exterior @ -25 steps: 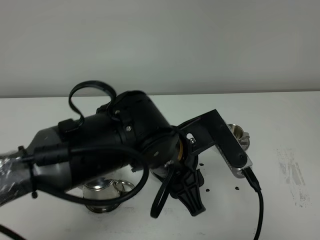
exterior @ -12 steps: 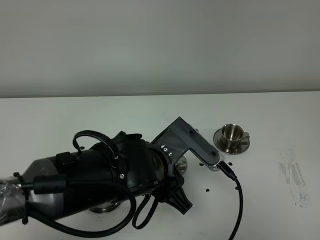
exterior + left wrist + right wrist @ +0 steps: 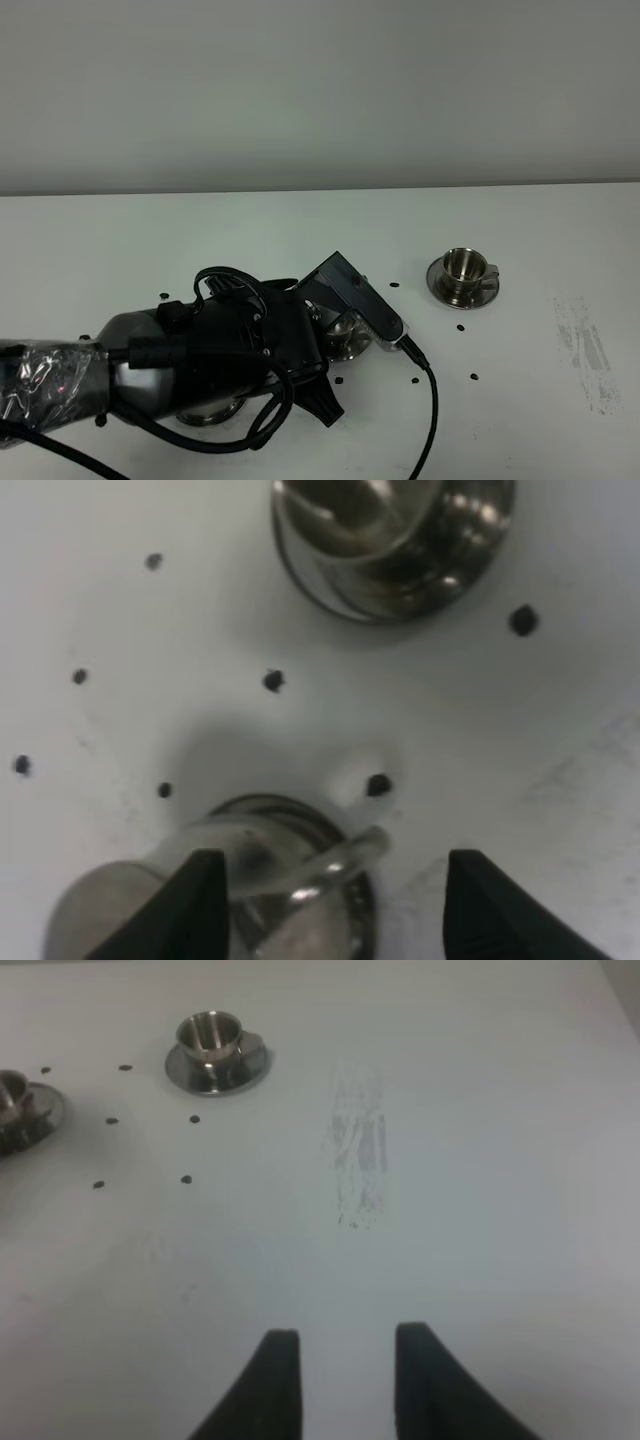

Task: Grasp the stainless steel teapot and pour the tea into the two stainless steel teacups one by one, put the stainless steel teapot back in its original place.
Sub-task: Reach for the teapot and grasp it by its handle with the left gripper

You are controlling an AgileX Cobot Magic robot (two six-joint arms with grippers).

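Observation:
In the left wrist view the stainless steel teapot (image 3: 262,880) sits at the near edge, its loop handle (image 3: 335,855) between my left gripper's (image 3: 335,910) spread fingers; the gripper is open and holds nothing. One steel teacup on its saucer (image 3: 392,535) stands just beyond. In the high view my left arm (image 3: 220,350) covers the teapot; only a bit of steel (image 3: 208,412) shows beneath it. The near teacup (image 3: 345,338) peeks out by the wrist camera; the far teacup (image 3: 462,270) stands free, also seen in the right wrist view (image 3: 212,1045). My right gripper (image 3: 340,1380) is open and empty above bare table.
Small dark drops (image 3: 473,377) dot the white table around the cups. A grey smudge (image 3: 358,1155) marks the table right of the far cup. The left arm's cable (image 3: 432,420) trails toward the front edge. The dish under the teapot is hidden.
My left arm has swung down and to the left, lowering over the teapot. The far cup, earlier partly covered by the wrist camera, now stands fully in view.

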